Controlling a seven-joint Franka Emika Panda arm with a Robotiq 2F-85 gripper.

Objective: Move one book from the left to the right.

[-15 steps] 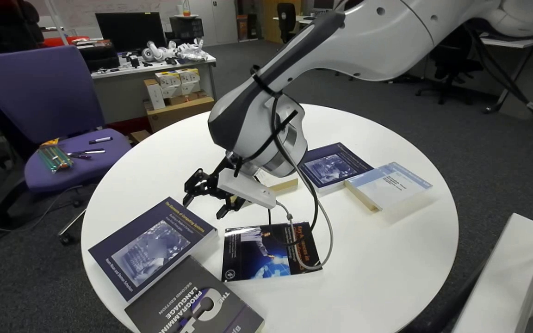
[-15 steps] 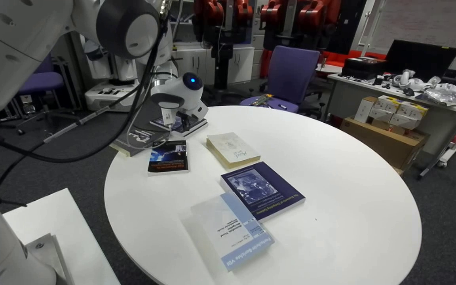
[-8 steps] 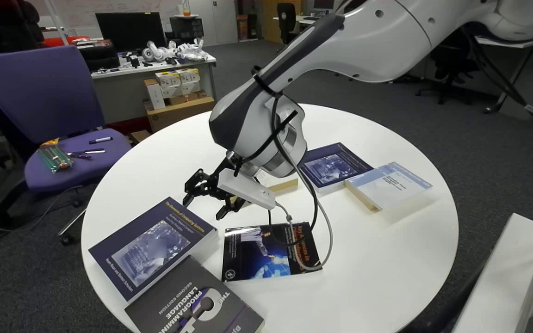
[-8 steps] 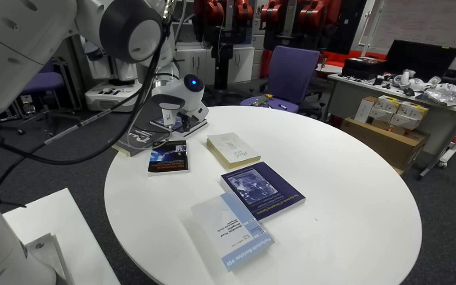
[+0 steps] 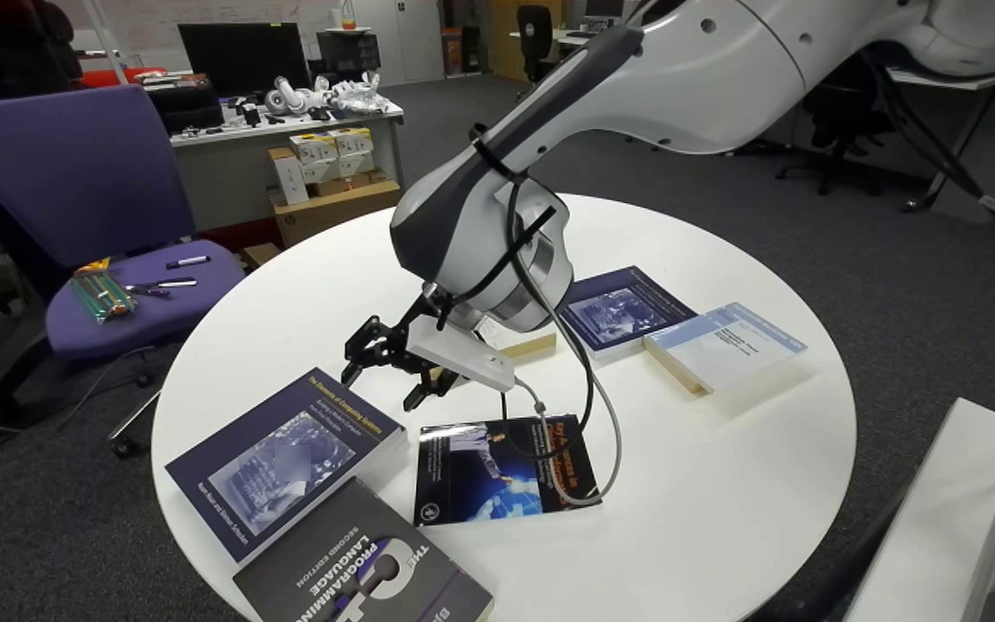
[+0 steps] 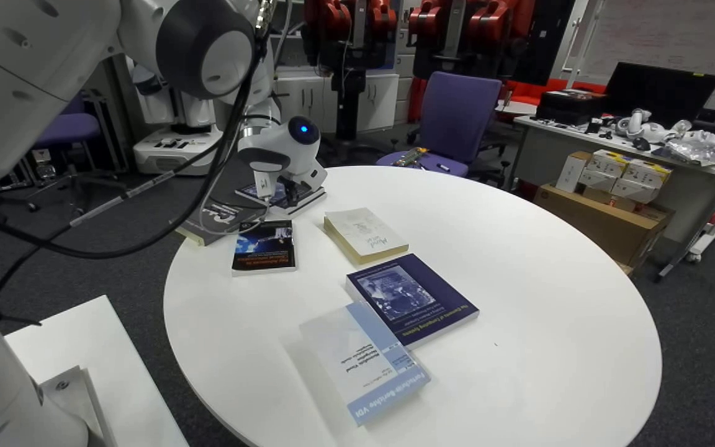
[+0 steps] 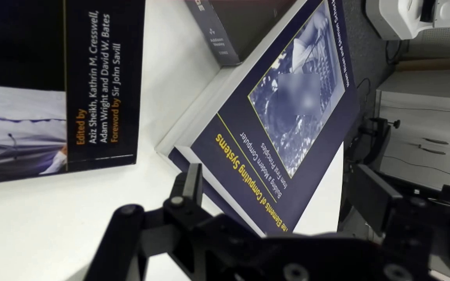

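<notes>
Dark-blue rectangular paperback point(image 5: 284, 462) titled The Elements of Computing Systems, lying unheld at left of round white tabletop point(image 5: 679, 484), near black jointed two-finger gripper point(image 5: 380, 390) with tips spread apart, apparently at approach stage only, awaiting grasp, carry and placement at right.

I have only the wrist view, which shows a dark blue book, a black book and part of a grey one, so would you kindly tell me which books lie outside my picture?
Observer: Both exterior views show a cream book, another dark blue book and a light blue book, all lying flat-side up.

Operator: Thank you. Does anything hang near the black book that I would miss from here?

Observer: Yes, in an exterior view a grey cable loops down in front of it; I cannot tell whether the two touch.
</notes>
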